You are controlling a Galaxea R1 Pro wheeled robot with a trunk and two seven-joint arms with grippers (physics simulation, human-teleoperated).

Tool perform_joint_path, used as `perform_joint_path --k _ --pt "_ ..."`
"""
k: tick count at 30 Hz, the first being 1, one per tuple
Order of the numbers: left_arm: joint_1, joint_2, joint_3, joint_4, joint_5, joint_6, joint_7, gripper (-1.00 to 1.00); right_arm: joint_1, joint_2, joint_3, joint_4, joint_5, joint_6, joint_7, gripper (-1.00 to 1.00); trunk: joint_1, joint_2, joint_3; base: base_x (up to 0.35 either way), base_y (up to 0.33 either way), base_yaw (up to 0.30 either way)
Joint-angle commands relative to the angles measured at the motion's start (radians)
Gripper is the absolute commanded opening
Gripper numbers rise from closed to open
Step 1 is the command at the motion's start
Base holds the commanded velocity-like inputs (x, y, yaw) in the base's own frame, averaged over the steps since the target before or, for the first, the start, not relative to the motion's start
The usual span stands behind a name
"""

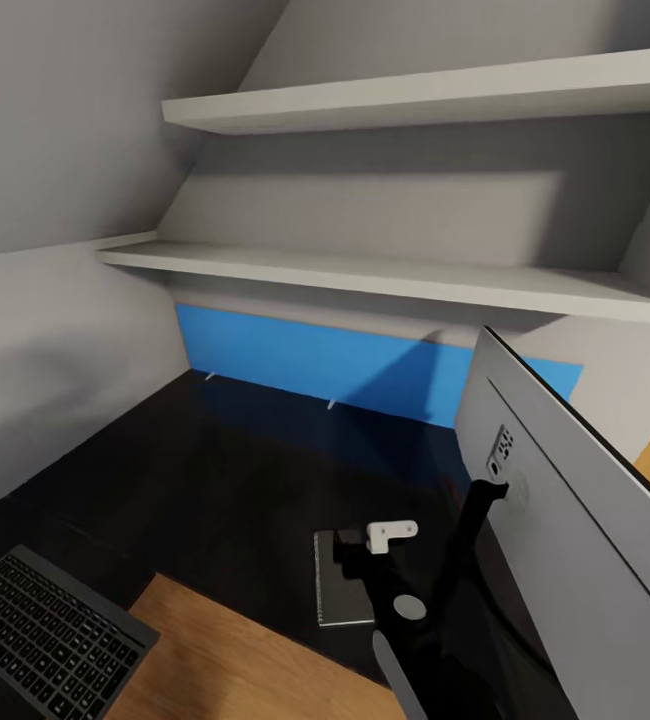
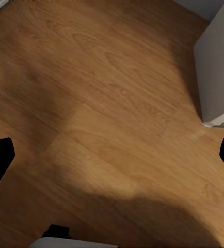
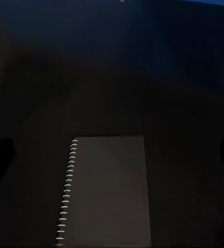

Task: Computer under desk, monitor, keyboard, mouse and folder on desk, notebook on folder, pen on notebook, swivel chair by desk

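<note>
The glossy black desk fills the middle of the head view. On it lies the grey spiral-bound notebook, flat, with my right gripper hovering just over its far end. The right wrist view looks down on the notebook, and my right gripper is open, fingers wide apart, holding nothing. The monitor stands at the right, its silver-grey back towards me. The keyboard lies at the desk's front left, one corner past the edge. My left gripper is open above the wood floor.
Two white shelves run close above the desk's back, under a sloped ceiling. A bright blue panel lines the wall behind the desk. Wood floor shows in front of the desk. A grey-white upright stands on the floor near my left gripper.
</note>
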Motion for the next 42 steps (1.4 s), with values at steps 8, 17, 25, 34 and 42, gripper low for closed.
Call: perform_joint_path --k 8,17,25,34,42 --pt "-0.001 -0.001 -0.008 0.0 0.003 -0.005 0.008 1.0 -0.001 0.003 -0.001 0.055 -0.015 0.006 -0.008 1.0 0.001 -0.002 -0.002 0.017 0.0 0.0" --pt "-0.001 -0.002 -0.01 0.0 0.002 -0.005 0.008 1.0 -0.001 0.004 -0.001 0.073 -0.016 0.006 -0.003 1.0 0.001 -0.002 -0.002 0.002 0.0 0.0" --pt "-0.001 -0.005 -0.01 0.0 0.001 -0.006 0.007 1.0 -0.001 0.004 -0.002 0.09 -0.016 0.006 0.019 1.0 0.001 -0.002 -0.002 0.0 0.0 0.0" --pt "-0.001 -0.007 -0.013 0.0 0.004 -0.004 0.009 1.0 -0.001 0.003 -0.004 0.099 -0.016 0.006 0.026 1.0 0.001 -0.002 -0.002 0.0 0.0 0.0" --pt "-0.001 -0.006 -0.013 0.0 0.007 0.0 0.011 1.0 -0.002 0.002 -0.005 0.099 -0.015 0.004 0.027 1.0 0.001 -0.002 -0.002 0.0 0.0 0.0"
